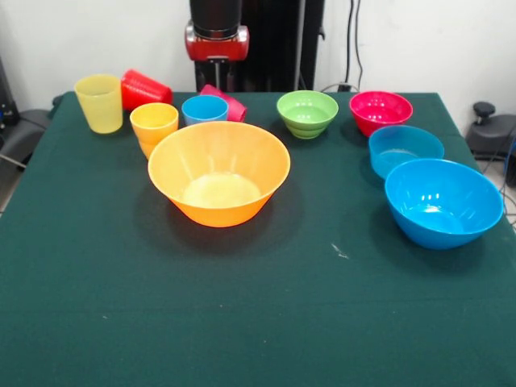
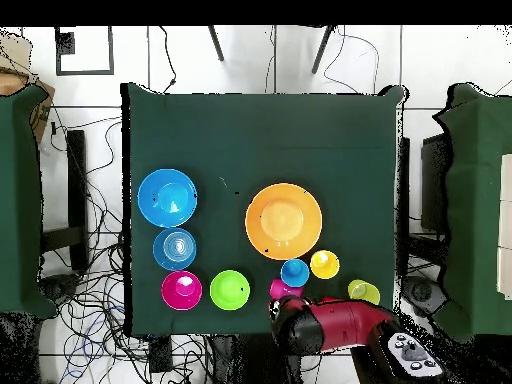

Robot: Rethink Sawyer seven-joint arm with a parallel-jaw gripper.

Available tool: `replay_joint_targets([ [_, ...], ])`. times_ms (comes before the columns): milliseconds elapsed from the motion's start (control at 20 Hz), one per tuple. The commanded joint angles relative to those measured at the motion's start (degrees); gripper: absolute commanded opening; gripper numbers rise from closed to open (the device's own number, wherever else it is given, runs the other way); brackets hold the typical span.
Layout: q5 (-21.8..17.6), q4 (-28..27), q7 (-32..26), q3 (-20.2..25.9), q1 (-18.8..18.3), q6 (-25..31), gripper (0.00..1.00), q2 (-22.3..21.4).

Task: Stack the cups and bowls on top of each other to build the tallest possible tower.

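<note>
The large orange bowl (image 1: 219, 171) (image 2: 284, 221) stands upright mid-table. Behind it are the orange cup (image 1: 154, 125) (image 2: 324, 264), the light blue cup (image 1: 204, 109) (image 2: 294, 272) and the yellow cup (image 1: 98, 102) (image 2: 364, 292), all upright. The red cup (image 1: 145, 89) and the pink cup (image 1: 230, 103) (image 2: 280, 290) lie on their sides. The green bowl (image 1: 307, 113) (image 2: 230, 290), magenta bowl (image 1: 380, 111) (image 2: 181, 290), small blue bowl (image 1: 405, 149) (image 2: 175, 249) and large blue bowl (image 1: 443, 201) (image 2: 167, 198) each stand alone. My gripper (image 1: 219, 76) hangs at the table's far edge, just above the pink cup, holding nothing that I can see.
A dark green cloth covers the table (image 1: 258, 322). The red arm (image 2: 335, 325) lies along the edge nearest the cups and hides the red cup from above. Cables and chairs surround the table.
</note>
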Motion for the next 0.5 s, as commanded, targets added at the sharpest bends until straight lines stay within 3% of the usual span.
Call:
replay_joint_targets([
  [50,1.9,0.9,2.6,9.0,-1.2,-1.6,1.0,-1.0],
  [300,0.5,-0.2,3.4,6.2,1.3,-0.7,1.0,-1.7],
  [500,2.3,0.9,1.7,7.5,0.8,3.5,1.0,-4.6],
])
